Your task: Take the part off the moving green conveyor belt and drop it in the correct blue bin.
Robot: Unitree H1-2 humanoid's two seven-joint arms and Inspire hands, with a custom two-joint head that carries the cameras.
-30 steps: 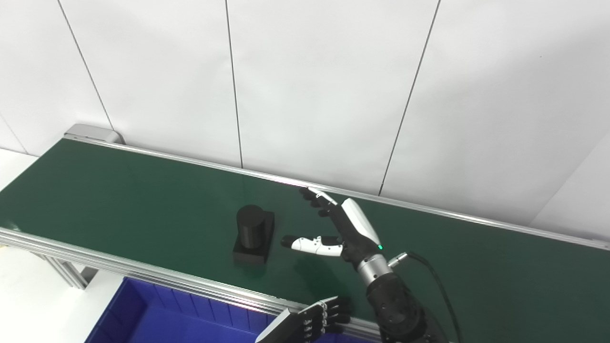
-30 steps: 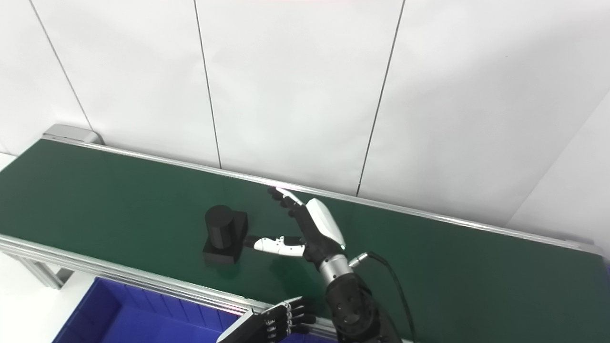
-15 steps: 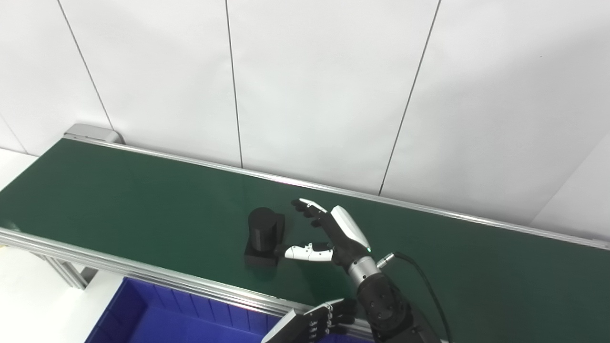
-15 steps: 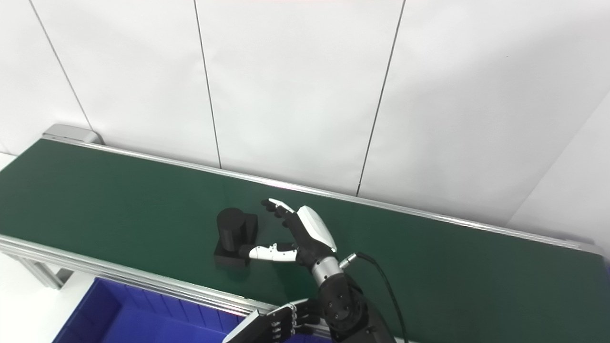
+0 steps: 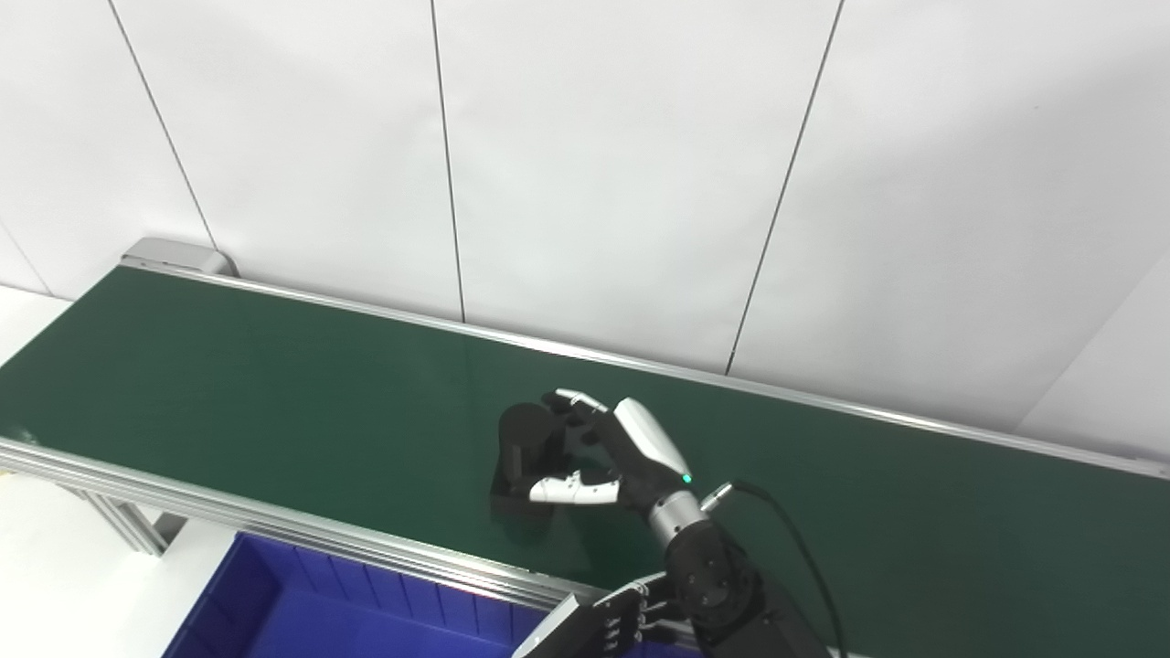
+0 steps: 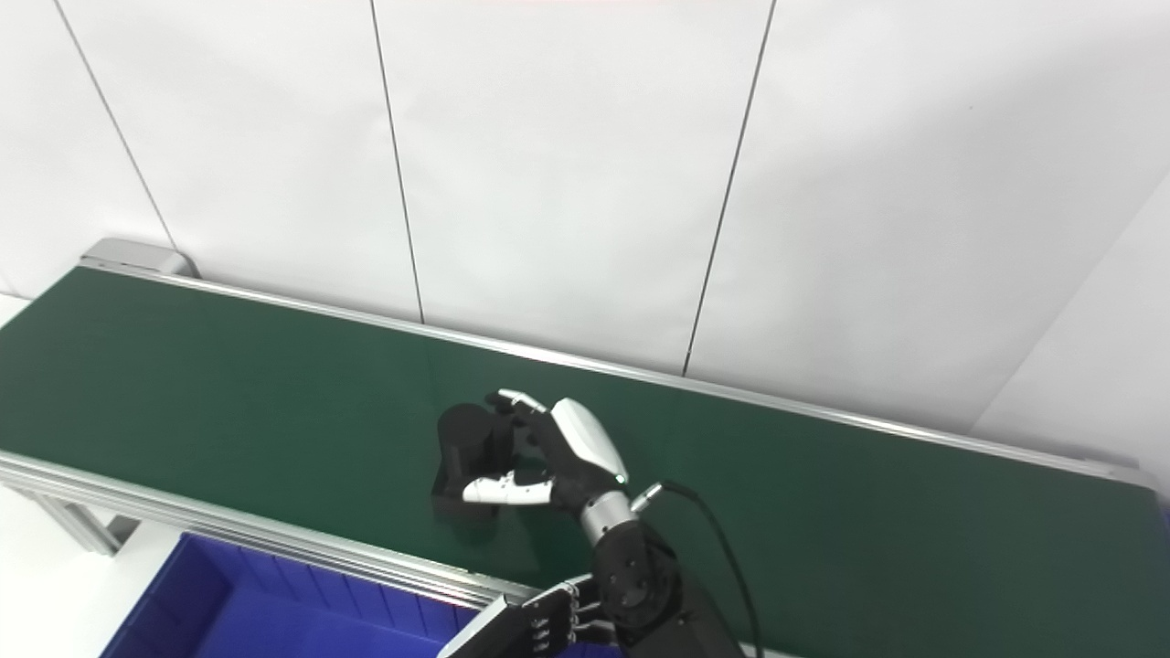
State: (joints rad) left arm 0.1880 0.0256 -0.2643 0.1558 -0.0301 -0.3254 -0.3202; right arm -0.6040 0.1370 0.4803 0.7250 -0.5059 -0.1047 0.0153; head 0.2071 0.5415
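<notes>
The right hand [image 5: 611, 455] reaches across the green conveyor belt [image 5: 274, 384] and wraps the black part [image 5: 521, 450]: its fingers [image 5: 571, 402] curl over the far side of the part's top, and the white-tipped thumb [image 5: 558, 491] lies along the near side at the base. Whether the grip is fully tight cannot be told, since the dark fingers blend with the dark part, but fingers and thumb touch it on opposite sides.

The part is a short round cylinder standing on a flat rectangular base. The cylinder's axis is upright; the base sits on the belt near the middle of its length, closer to the near rail [image 5: 274, 535] than to the far rail [image 5: 823, 402]. The base's long side seems to run roughly across the belt, though the hand hides most of it.

A black cable [image 5: 795, 539] loops from the right wrist over the belt. The left hand [image 6: 539, 621] waits low at the bottom edge, just in front of the near rail, fingers bent and holding nothing; how far they are closed cannot be told. Below the rail lies the blue bin [image 5: 302, 612], to the left of that hand. Behind the belt stands a white panelled wall [image 5: 594, 164].

The right eye view shows more of the cylinder's left side clear of the fingers; the left eye view shows more of the blue bin's ribbed wall.
</notes>
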